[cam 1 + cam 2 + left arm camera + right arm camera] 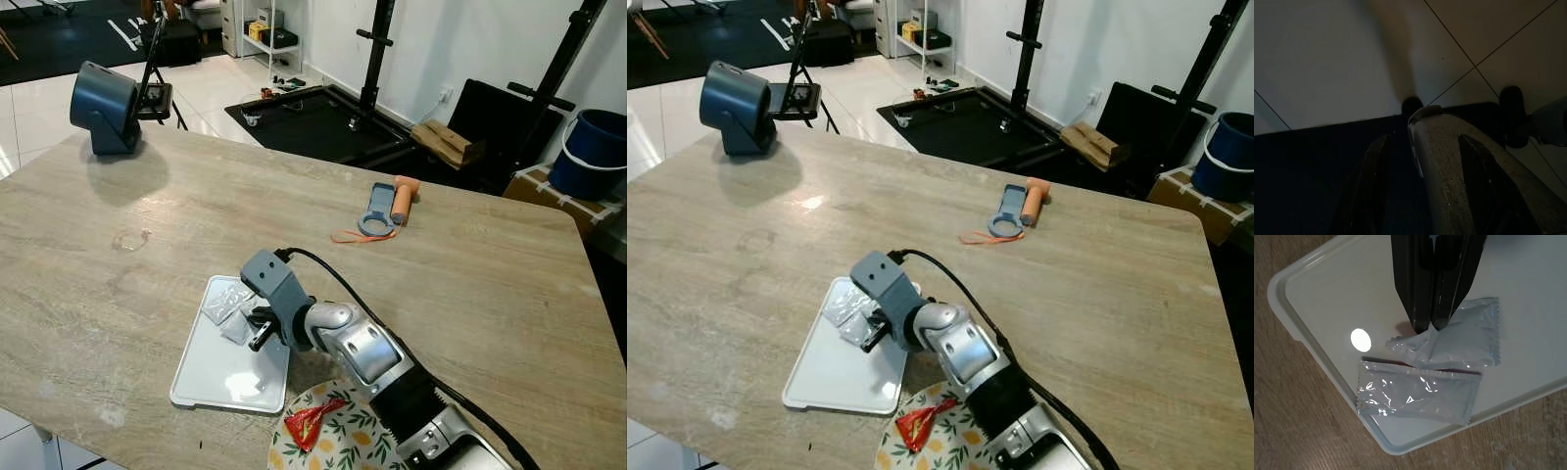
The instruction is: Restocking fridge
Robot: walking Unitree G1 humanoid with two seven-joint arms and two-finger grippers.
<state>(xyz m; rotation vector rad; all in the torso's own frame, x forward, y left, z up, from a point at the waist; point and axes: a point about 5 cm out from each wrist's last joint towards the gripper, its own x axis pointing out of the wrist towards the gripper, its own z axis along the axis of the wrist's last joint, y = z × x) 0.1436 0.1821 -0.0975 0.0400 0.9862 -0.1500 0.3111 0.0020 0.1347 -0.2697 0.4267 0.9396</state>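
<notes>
Right gripper (1429, 328) pinched closed on a silvery-white packet (1464, 340) over white tray (1312, 279); second packet (1418, 391) alongside. Left gripper (1422, 196) idle, fingers apart.

the robot's right arm (377, 362), silver with a black cuff and a black cable looping over it, reaches forward and to the left across its front. its grey wrist block (271, 279) tilts downward. the right gripper (1428, 328) points down, its two long black fingers (1409, 279) pressed together at the tips, pinching the edge of a silvery-white packet. the left gripper (1422, 188) hangs low in shadow, its two dark fingers (1374, 176) standing apart, nothing clearly between them.
</notes>
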